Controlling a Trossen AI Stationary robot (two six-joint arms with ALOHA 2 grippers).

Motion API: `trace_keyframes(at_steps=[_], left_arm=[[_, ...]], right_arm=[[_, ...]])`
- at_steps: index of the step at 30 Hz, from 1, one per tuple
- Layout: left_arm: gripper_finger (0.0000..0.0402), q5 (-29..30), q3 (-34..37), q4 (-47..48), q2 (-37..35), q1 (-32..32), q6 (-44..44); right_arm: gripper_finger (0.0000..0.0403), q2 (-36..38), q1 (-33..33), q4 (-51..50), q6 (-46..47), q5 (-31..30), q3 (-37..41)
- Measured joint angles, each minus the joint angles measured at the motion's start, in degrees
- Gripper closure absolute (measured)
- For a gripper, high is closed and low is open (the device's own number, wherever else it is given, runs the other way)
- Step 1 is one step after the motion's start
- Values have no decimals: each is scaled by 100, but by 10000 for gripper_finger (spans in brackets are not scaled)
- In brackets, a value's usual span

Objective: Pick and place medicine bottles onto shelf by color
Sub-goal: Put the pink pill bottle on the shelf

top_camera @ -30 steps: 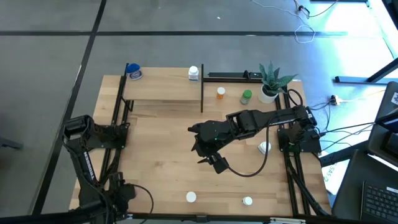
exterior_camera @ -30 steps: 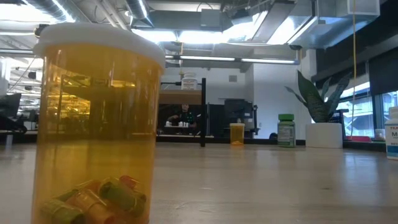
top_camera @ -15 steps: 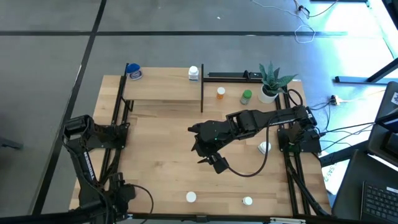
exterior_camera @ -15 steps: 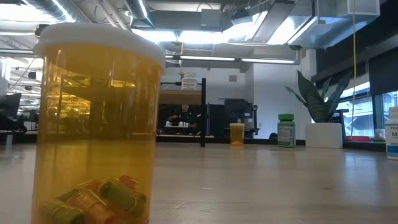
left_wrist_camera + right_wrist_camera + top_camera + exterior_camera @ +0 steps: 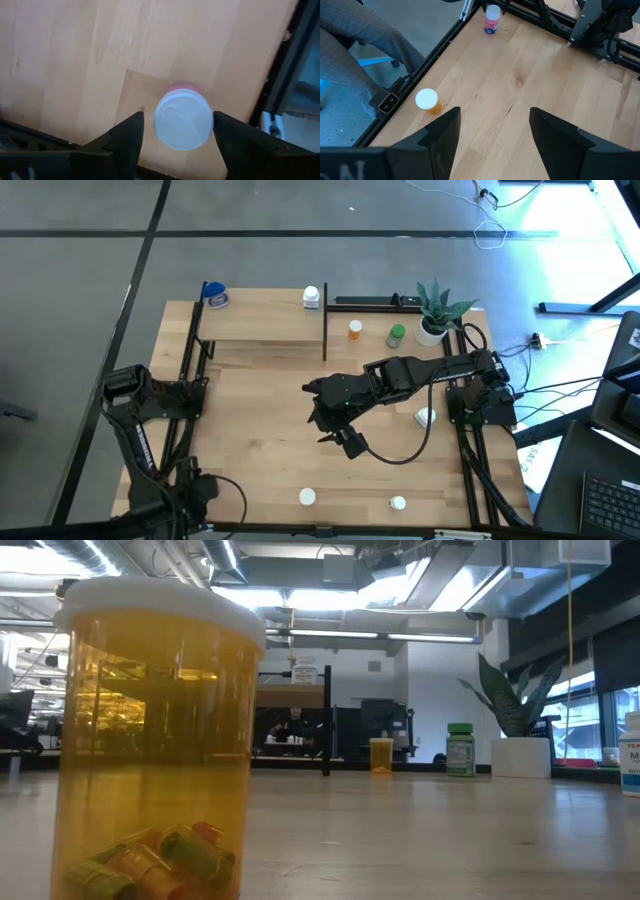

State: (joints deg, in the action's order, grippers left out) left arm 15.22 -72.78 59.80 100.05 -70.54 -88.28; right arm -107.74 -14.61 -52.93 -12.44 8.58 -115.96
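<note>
The light wooden shelf (image 5: 260,322) stands at the table's far left, with a blue bottle (image 5: 215,296) and a white bottle (image 5: 311,298) on it. An orange bottle (image 5: 355,330) and a green bottle (image 5: 397,335) stand right of it. A white bottle (image 5: 425,417) stands near the right edge. Two white-capped bottles (image 5: 307,497) (image 5: 398,503) stand at the near edge. My left gripper (image 5: 177,120) is open above an upright pink bottle (image 5: 183,119), one finger on either side, apart from it. My right gripper (image 5: 345,442) is open over mid-table, holding nothing.
A potted plant (image 5: 435,310) stands at the far right corner. Black frame rails (image 5: 190,370) run along both table sides. In the low view an orange bottle (image 5: 155,740) with capsules stands right at the camera. A person's trouser leg (image 5: 355,35) shows beyond the near edge.
</note>
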Motion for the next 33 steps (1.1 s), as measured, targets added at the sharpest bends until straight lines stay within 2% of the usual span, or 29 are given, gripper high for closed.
trace_keyframes(at_steps=[33], left_arm=[[172, 77, 73, 14, 82, 2, 34]], right_arm=[[164, 0, 1, 0, -1, 0, 0]])
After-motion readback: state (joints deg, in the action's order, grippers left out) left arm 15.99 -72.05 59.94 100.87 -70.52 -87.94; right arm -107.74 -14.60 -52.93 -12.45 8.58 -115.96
